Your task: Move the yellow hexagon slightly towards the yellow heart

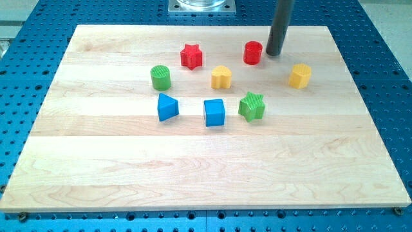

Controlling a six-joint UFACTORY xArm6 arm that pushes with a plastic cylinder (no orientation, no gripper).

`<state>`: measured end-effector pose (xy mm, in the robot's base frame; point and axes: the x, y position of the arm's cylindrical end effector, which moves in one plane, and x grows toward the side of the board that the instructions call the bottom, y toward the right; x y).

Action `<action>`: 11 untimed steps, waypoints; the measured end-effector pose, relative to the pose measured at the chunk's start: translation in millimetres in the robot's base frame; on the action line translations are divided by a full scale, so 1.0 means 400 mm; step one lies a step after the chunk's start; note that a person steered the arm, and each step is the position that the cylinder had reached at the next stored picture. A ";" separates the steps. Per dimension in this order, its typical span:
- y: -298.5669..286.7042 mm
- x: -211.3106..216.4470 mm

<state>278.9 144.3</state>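
The yellow hexagon (299, 75) lies on the wooden board towards the view's right. The yellow heart (221, 77) lies to its left, near the board's middle. My tip (273, 53) rests on the board at the view's top, above and a little left of the yellow hexagon, apart from it. The tip is right beside the red cylinder (253, 53), on its right side.
A red star (190, 56) and a green cylinder (160, 77) lie left of the heart. A blue triangle (167, 107), a blue cube (214, 112) and a green star (252, 106) lie below it. The board (206, 167) sits on a blue perforated table.
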 end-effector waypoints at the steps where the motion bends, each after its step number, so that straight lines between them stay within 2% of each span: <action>1: -0.065 0.000; 2: -0.095 0.000; 4: 0.275 0.010; 5: 0.338 0.097; 6: 0.317 0.154; 8: 0.163 0.157; 10: 0.246 0.189; 11: 0.175 0.271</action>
